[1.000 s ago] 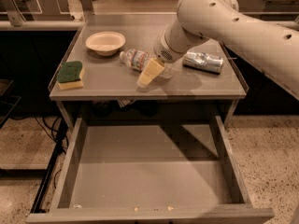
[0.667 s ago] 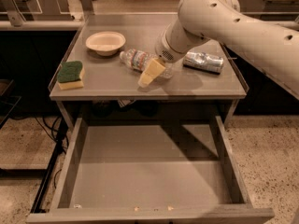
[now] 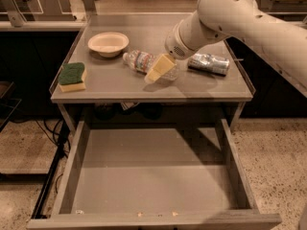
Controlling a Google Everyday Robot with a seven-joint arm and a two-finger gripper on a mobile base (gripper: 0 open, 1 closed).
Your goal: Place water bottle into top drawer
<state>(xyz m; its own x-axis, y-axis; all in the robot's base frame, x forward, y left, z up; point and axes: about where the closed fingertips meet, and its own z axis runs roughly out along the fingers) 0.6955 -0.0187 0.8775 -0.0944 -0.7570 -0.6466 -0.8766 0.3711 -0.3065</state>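
The water bottle [image 3: 138, 60] lies on its side on the grey table top [image 3: 110, 87], cap pointing left toward the bowl, label showing. My gripper [image 3: 160, 68] comes down from the white arm [image 3: 225, 13] and hovers over the bottle's middle. The top drawer [image 3: 148, 176] is pulled out wide below the table's front edge, with nothing but a few small specks in it.
A cream bowl [image 3: 108, 43] stands at the back left. A green and yellow sponge [image 3: 72, 76] lies at the left front. A crushed silver can [image 3: 208, 63] lies to the right of the gripper. Cables [image 3: 53, 133] run along the floor at left.
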